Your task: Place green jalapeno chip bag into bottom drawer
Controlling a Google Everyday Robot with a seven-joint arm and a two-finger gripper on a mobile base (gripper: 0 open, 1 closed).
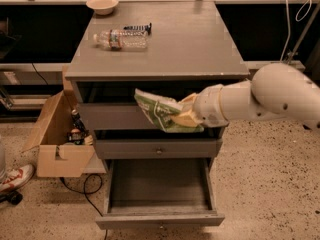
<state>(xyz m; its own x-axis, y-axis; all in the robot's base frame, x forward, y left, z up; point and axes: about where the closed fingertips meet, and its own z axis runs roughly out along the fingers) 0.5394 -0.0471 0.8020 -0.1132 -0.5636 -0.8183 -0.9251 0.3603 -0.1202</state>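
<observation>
The green jalapeno chip bag is held in the air in front of the top drawer, above the open bottom drawer. The gripper comes in from the right on a white arm and is shut on the bag's right end. The bottom drawer is pulled out and its inside is bare grey wood. The bag hides only the tips of the fingers.
A clear water bottle, a small dark object and a pale bowl sit on the cabinet top. The middle drawer is slightly open. An open cardboard box stands on the floor to the left, with a shoe near it.
</observation>
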